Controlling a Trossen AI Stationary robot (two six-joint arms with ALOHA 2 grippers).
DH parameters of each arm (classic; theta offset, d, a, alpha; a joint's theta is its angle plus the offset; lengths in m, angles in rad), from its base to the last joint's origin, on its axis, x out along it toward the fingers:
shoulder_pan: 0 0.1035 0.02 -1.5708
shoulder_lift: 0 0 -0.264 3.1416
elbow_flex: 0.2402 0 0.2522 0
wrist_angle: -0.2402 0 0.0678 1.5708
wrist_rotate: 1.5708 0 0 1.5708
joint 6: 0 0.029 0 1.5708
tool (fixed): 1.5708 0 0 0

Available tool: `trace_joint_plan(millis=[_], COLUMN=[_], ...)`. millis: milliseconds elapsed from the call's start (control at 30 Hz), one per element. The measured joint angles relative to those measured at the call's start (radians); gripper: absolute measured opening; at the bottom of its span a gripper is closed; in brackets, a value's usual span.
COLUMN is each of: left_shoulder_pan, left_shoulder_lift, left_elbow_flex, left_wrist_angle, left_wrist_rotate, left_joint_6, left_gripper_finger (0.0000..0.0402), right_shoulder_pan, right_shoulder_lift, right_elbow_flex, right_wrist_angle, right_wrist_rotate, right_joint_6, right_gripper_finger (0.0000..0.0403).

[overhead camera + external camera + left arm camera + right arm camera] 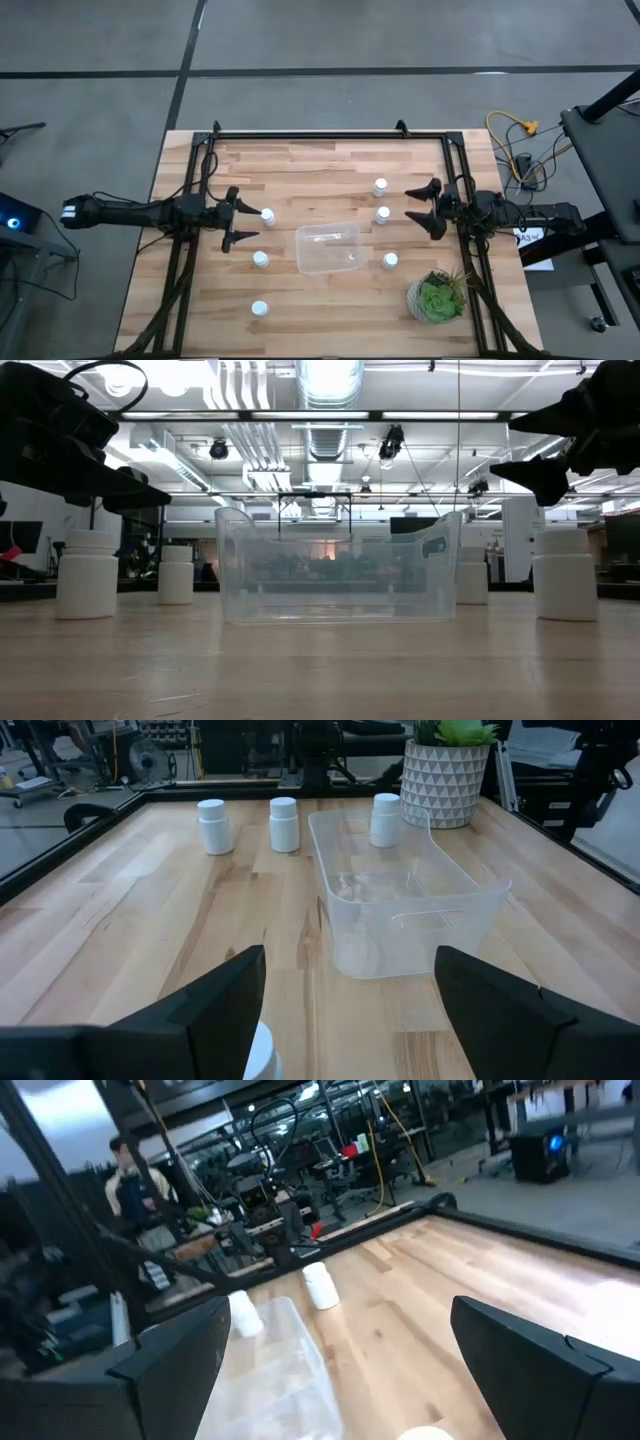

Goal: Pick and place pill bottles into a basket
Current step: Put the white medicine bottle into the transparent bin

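Observation:
The clear basket (328, 247) sits mid-table, with its base on the wood. Several white pill bottles stand upright around it: three on the left (267, 215) (260, 259) (259, 309) and three on the right (380, 187) (382, 214) (390, 261). My left gripper (240, 217) hovers open at the table's left, and one bottle's cap (262, 1055) shows just ahead of its fingers, beside one of them. My right gripper (418, 205) hovers open at the table's right, above the wood, facing the basket (270, 1370).
A green plant in a patterned white pot (437, 297) stands at the near right corner. A black frame (330, 135) runs along the table's far edge and down both sides. A person (130, 1180) stands in the room beyond the table. Bare wood lies in front of the basket.

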Motion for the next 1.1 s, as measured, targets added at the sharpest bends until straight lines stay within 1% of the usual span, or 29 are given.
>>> trace_joint_plan(millis=[100, 233, 300, 433, 567, 667, 767, 867, 1100], left_shoulder_pan=[0.000, 0.000, 0.000, 0.000, 0.000, 0.000, 0.000, 0.000, 0.000], left_shoulder_lift=[0.000, 0.000, 0.000, 0.000, 0.000, 0.000, 0.000, 0.000, 0.000], left_elbow_flex=[0.000, 0.000, 0.000, 0.000, 0.000, 0.000, 0.000, 0.000, 0.000], left_wrist_angle=[0.000, 0.000, 0.000, 0.000, 0.000, 0.000, 0.000, 0.000, 0.000], left_wrist_rotate=[0.000, 0.000, 0.000, 0.000, 0.000, 0.000, 0.000, 0.000, 0.000], left_joint_6=[0.000, 0.000, 0.000, 0.000, 0.000, 0.000, 0.000, 0.000, 0.000], left_gripper_finger=[0.0274, 0.0274, 0.0274, 0.0274, 0.0274, 0.0274, 0.0274, 0.0274, 0.0274], right_shoulder_pan=[0.000, 0.000, 0.000, 0.000, 0.000, 0.000, 0.000, 0.000, 0.000], right_shoulder_lift=[0.000, 0.000, 0.000, 0.000, 0.000, 0.000, 0.000, 0.000, 0.000], right_elbow_flex=[0.000, 0.000, 0.000, 0.000, 0.000, 0.000, 0.000, 0.000, 0.000], right_wrist_angle=[0.001, 0.003, 0.003, 0.002, 0.002, 0.015, 0.103, 0.247, 0.666], right_wrist_rotate=[0.000, 0.000, 0.000, 0.006, 0.037, 0.056, 0.055, 0.055, 0.055], right_joint_6=[0.126, 0.438, 0.552, 0.655, 0.760, 0.776, 0.733, 0.667, 0.474], right_gripper_finger=[0.0368, 0.0368, 0.0368, 0.0368, 0.0368, 0.0368, 0.0368, 0.0368, 0.0368])
